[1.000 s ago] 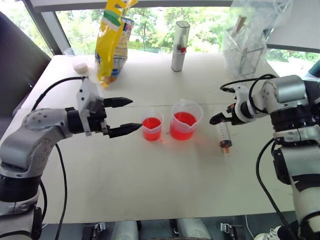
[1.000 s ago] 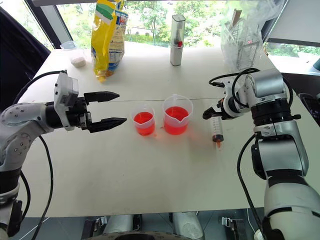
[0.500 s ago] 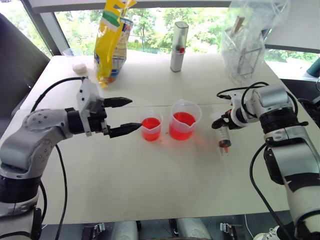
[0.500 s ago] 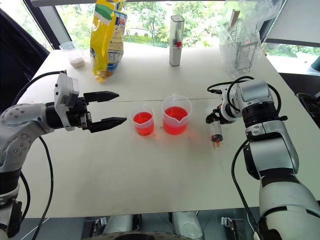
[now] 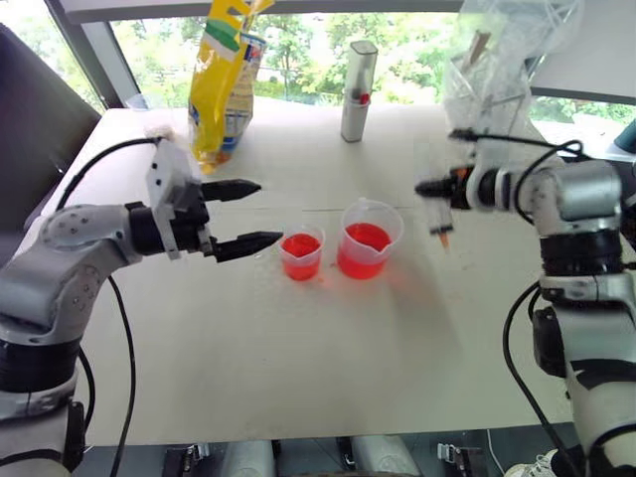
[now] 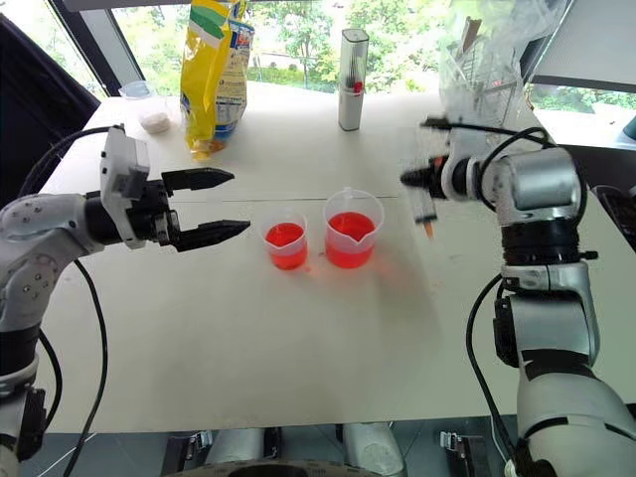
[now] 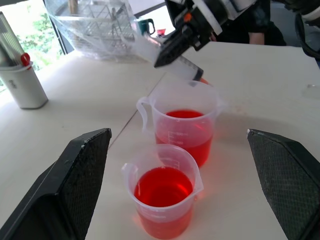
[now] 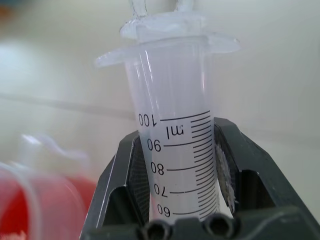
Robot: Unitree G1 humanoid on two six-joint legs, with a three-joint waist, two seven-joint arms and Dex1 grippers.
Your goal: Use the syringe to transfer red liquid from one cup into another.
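Your right gripper pinches the syringe barrel, long axis upright, tip down, above the table. Spouted cup lies at eight o'clock from it. Left gripper spread, idle.

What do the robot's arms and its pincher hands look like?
Both arms are chunky silver-grey metal with black joints and thin black cables looping over them. The left gripper and the right gripper each have two pointed black fingers with bumpy pads.

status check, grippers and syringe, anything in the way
Left gripper open, empty. Right gripper shut on clear plastic syringe, lifted off the white table. Both red-filled clear cups unobstructed.
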